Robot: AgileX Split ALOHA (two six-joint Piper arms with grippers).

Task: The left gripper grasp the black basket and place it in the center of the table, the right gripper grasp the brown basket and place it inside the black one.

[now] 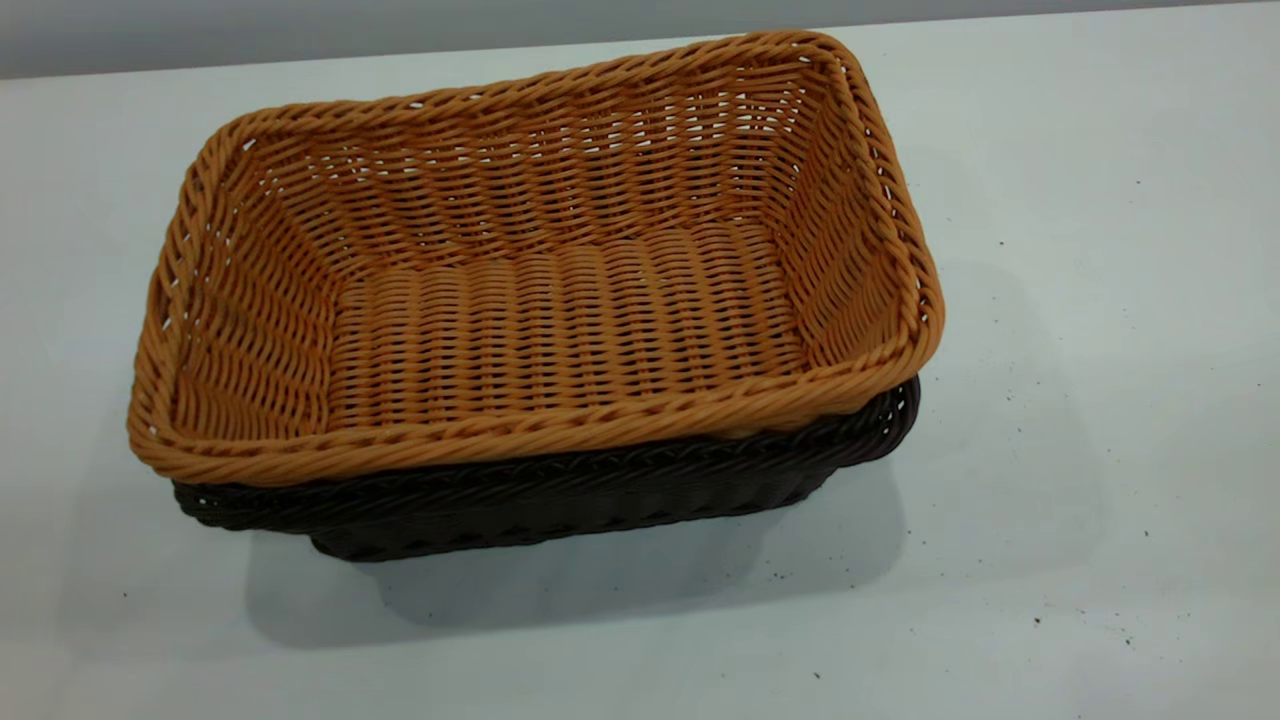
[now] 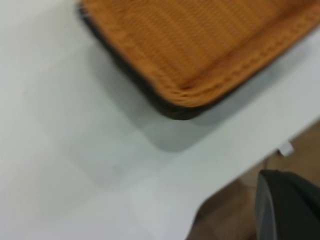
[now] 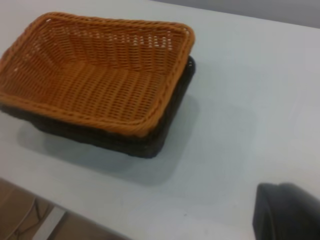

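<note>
Though nested, brown basket (image 1: 560,330) (hands unseen)

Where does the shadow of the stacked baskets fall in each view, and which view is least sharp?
Exterior view: the shadow lies on the table below the black basket. Left wrist view: blurred most, shadow beside the brown basket. Right wrist view: soft shadow along the black basket's near side.

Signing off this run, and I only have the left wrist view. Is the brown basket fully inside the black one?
Observer: Yes. In the exterior view the brown basket sits nested in the black basket. Only the black rim and lower wall show beneath it.
Operator: Anything in it?
Observer: No, its whole floor shows bare.
Operator: Arms near it?
Observer: No arm shows in the exterior view. The baskets stand alone on the table.
</note>
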